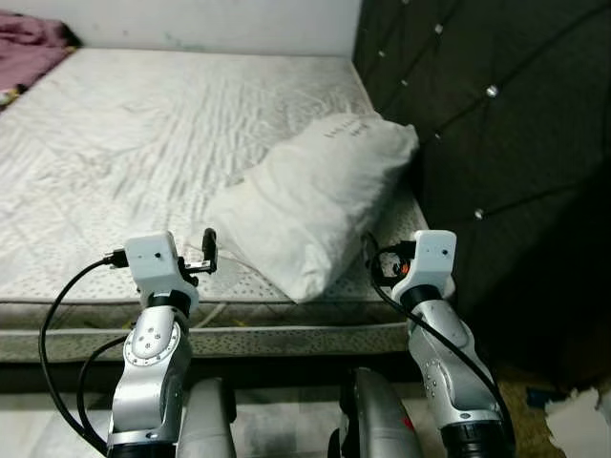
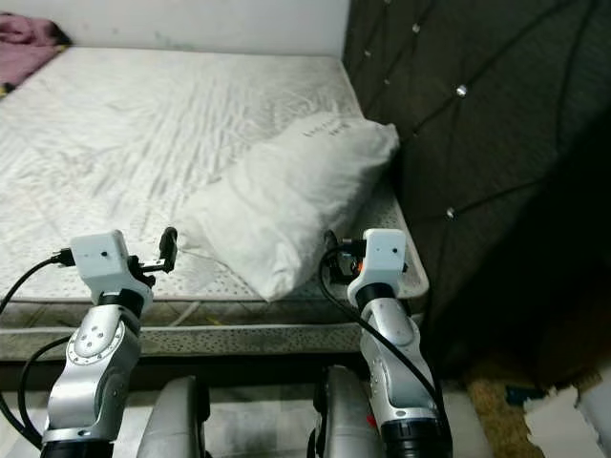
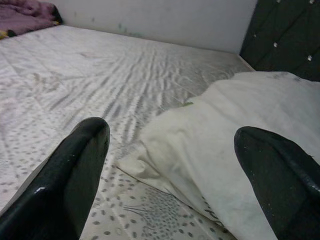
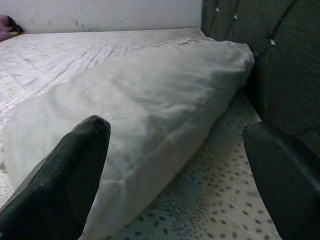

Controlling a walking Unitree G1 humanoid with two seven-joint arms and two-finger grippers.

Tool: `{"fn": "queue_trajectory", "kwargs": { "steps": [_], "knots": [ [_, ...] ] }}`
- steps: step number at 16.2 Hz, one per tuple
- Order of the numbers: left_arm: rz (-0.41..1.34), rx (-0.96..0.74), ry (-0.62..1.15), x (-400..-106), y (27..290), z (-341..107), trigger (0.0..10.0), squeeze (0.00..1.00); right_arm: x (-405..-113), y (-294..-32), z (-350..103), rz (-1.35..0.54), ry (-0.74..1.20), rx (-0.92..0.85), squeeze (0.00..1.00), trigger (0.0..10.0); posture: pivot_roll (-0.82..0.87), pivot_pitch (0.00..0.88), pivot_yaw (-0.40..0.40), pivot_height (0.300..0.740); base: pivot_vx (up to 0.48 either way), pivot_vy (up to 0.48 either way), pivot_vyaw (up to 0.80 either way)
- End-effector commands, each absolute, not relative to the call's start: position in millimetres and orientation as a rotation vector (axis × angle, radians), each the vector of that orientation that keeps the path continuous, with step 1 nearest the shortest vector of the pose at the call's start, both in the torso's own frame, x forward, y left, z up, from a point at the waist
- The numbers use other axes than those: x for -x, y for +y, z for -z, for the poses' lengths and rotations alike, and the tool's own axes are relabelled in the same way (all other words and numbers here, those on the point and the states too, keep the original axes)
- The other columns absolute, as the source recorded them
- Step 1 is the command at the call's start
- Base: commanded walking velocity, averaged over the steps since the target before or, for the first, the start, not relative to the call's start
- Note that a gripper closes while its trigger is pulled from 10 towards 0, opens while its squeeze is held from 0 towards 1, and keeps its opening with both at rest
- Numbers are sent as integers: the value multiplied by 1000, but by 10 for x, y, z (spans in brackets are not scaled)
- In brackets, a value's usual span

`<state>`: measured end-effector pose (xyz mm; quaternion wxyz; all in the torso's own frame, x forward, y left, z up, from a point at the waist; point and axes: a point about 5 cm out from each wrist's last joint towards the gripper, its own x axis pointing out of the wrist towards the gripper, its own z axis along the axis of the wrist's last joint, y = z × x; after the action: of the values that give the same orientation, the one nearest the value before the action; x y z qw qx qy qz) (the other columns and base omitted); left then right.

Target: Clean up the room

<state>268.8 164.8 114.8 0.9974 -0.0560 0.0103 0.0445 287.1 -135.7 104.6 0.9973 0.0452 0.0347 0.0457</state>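
A white pillow [image 1: 315, 205] lies slanted on the bed's right side, its far end against the dark headboard [image 1: 496, 114]. My left gripper [image 1: 205, 256] hovers at the bed's near edge, just left of the pillow's near corner. In the left wrist view it is open, and the pillow [image 3: 240, 145] lies ahead between the fingers [image 3: 75, 170]. My right gripper [image 1: 382, 262] is raised at the pillow's near right corner. It is also open, its fingertips [image 4: 70, 175] pointing along the pillow [image 4: 140, 105], with nothing held.
The mattress [image 1: 143, 124] has a pale patterned sheet, wrinkled and bare across its left and middle. A purple blanket [image 1: 29, 48] is bunched at the far left corner. White scraps [image 1: 582, 415] lie on the floor at lower right, beside the headboard.
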Motion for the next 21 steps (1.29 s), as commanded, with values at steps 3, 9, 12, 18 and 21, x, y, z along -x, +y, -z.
{"fn": "queue_trajectory", "kwargs": {
  "steps": [3, 9, 12, 18, 21],
  "knots": [
    [-93, 107, 20, -2717, 1644, -1173, 10000, 0, -2896, -1355, -1057, -99, 76, -84, 0, 10000, 15, 39, -19, 551, 0, 0, 0],
    [-78, 111, 11, -2731, 1629, -1186, 10000, 0, -2909, -1352, -1049, -97, 84, -82, 0, 10000, 13, 39, -16, 531, 0, 0, 0],
    [-69, 126, -4, -2734, 1627, -1199, 10000, 0, -2919, -1350, -1045, -97, 88, -81, 0, 10000, 13, 39, -17, 531, 0, 0, 0],
    [-53, 130, -11, -2738, 1623, -1209, 10000, 0, -2914, -1353, -1096, -87, 51, -67, 0, 10000, 14, 41, -16, 531, 412, 0, 0],
    [-50, 134, 10, -2742, 1604, -1183, 10000, 0, -2910, -1356, -1087, -86, 53, -70, 0, 10000, 14, 38, -14, 531, 104, 0, 0]
  ]
}}
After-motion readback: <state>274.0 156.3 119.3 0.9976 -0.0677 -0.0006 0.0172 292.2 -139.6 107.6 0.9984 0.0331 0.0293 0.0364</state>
